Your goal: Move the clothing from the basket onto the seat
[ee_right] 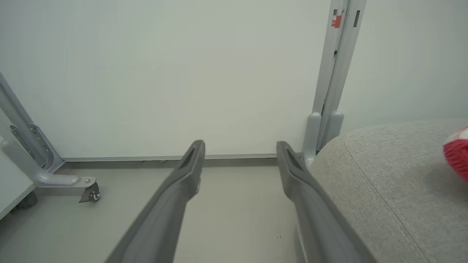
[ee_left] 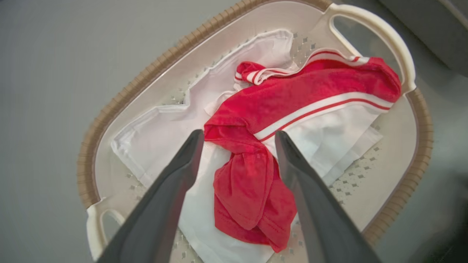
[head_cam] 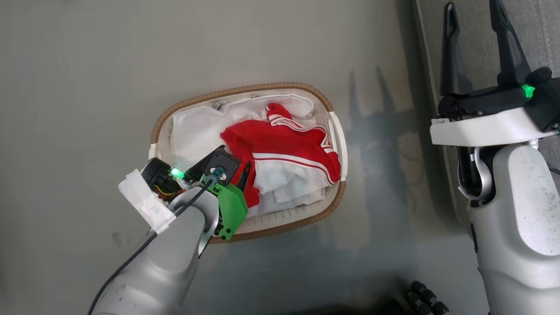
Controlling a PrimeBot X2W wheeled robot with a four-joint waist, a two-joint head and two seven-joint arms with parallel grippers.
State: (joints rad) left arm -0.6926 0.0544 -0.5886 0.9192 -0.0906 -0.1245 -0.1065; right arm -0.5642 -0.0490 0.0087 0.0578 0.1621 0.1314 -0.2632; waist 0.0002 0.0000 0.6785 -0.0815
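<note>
**Left end effector poised over the red garment in the basket**

At the bottom of the left wrist view, the left end effector (ee_left: 239,133) is hanging just above the load. Its two dark fingers are standing wide apart and gripping nothing.

Between and just beyond the fingertips, the clothing (ee_left: 256,109) is lying crumpled in the middle of the basket (head_cam: 262,85). It is red with white stripes, and a twisted, bunched tail is trailing toward the lower centre of the frame. It is looking light, limp and a little slick, so it will likely sag and stretch out when lifted. The thick gathered knot where the red folds are piling up, just between the fingertips, is offering the surest bite. A pinch taken too deep is risking the white liner cloth (ee_left: 161,135) spread underneath as well.

The basket is sitting on the grey floor (head_cam: 87,87).

Farther off, at the upper right of the head view, the right end effector (head_cam: 474,5) is pointing up the frame, its fingers likewise spread and empty. Beside it, the seat (ee_right: 384,175) is showing as a grey cushion at the right of the right wrist view. A red piece of fabric (ee_right: 459,153) is resting on the seat at that frame's edge.
</note>
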